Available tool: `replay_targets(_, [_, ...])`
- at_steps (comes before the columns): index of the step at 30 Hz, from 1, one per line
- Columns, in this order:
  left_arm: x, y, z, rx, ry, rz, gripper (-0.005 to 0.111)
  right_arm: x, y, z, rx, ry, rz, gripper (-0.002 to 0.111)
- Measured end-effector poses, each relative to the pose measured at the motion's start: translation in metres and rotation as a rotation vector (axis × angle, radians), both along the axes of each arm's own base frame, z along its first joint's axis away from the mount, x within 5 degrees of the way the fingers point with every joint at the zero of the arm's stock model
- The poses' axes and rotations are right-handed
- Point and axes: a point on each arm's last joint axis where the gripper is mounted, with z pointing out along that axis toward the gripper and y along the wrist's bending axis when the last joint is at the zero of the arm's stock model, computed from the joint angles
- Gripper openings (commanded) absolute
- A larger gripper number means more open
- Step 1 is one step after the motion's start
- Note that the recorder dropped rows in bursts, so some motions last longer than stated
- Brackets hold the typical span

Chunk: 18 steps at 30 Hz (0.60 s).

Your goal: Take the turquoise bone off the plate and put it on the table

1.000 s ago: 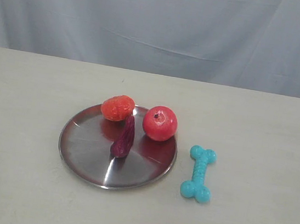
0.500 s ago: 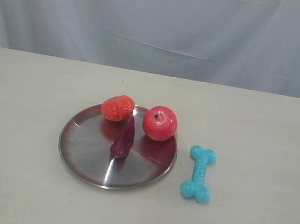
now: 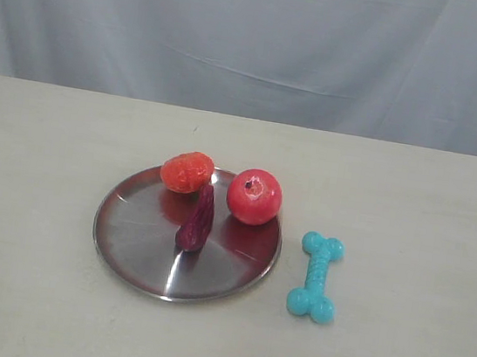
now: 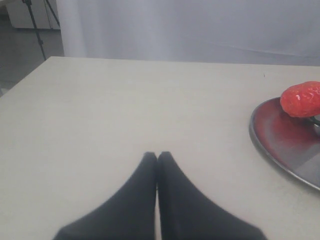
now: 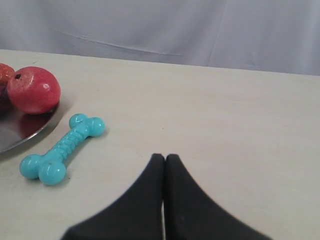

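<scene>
The turquoise bone (image 3: pixel 315 276) lies flat on the beige table (image 3: pixel 410 210), just right of the silver plate (image 3: pixel 138 236) and apart from its rim. It also shows in the right wrist view as the bone (image 5: pixel 63 148) beside the plate's edge (image 5: pixel 25 132). My right gripper (image 5: pixel 164 158) is shut and empty, hovering over bare table well away from the bone. My left gripper (image 4: pixel 157 155) is shut and empty too, over the table left of the plate (image 4: pixel 272 142). Neither gripper appears in the exterior view.
On the plate sit a red apple (image 3: pixel 254 195), an orange-red wrinkled fruit (image 3: pixel 187 172) and a dark purple elongated piece (image 3: pixel 197 220). A pale curtain (image 3: pixel 257 40) hangs behind the table's far edge. The table's left edge (image 4: pixel 20 82) shows in the left wrist view.
</scene>
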Motion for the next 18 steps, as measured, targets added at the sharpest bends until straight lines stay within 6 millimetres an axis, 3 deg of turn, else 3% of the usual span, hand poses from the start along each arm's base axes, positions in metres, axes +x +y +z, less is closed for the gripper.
replay_targets(18, [0.0000,0.0000,0.0000,0.000,0.000,0.000,0.000,0.0004,0.0019,-0.0011,0.054,-0.007,0.018,-0.001])
